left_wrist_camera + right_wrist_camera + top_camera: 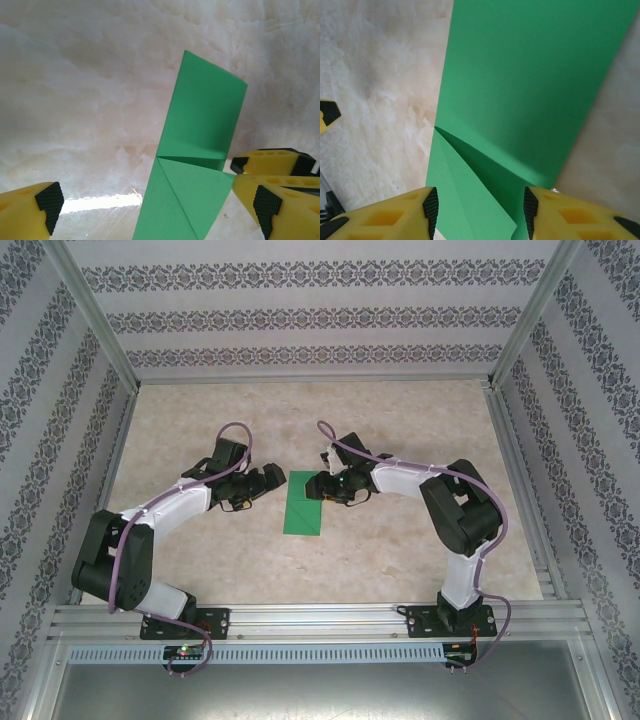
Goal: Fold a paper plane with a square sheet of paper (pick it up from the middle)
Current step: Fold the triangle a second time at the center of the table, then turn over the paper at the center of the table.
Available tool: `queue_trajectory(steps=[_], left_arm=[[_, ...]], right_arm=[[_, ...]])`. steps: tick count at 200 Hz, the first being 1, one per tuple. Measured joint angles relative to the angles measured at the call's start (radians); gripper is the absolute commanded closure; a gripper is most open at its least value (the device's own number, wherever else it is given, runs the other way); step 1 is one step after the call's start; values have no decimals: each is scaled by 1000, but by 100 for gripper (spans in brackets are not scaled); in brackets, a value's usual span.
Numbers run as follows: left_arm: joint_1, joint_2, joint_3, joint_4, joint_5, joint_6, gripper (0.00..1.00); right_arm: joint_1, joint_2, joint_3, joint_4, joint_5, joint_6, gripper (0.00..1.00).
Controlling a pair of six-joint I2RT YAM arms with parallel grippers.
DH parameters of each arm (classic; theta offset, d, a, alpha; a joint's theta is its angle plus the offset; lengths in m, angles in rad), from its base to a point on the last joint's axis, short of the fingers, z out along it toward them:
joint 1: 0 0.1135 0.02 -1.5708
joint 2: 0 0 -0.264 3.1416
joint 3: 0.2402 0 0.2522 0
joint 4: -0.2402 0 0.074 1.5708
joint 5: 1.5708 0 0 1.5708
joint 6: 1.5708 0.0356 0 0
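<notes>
The square sheet of paper [304, 506] is bright green and lies flat on the table, folded in half into a long strip. One corner is turned down as a triangular flap [192, 197], slightly lifted along its edge [470, 192]. My left gripper [155, 212] is open wide just left of the strip [268, 484], its fingers on either side of the flap end. My right gripper [480, 212] hovers over the same end from the right [323, 487], jaws apart with the flap below them and nothing pinched.
The table top [200, 420] is pale marble-patterned, with patterned walls and aluminium posts on three sides. My right gripper's yellow finger [272, 160] sits close beside my left gripper's right finger [260, 202]. A rail [320, 620] runs along the near edge.
</notes>
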Motion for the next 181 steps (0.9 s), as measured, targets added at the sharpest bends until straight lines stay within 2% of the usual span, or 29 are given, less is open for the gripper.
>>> queue_trajectory(steps=[69,96,181], left_arm=[[-6,26,-15,80,88,-38,0],[-23,64,-15,100,122,-55,4],[-53,114,-15,145,182,-88,5]], right_arm=[[0,3,-2,6,-57,-19,60],[-2,3,-15,24,-68,-18,65],[-15,3,-90,117,-129,56,59]])
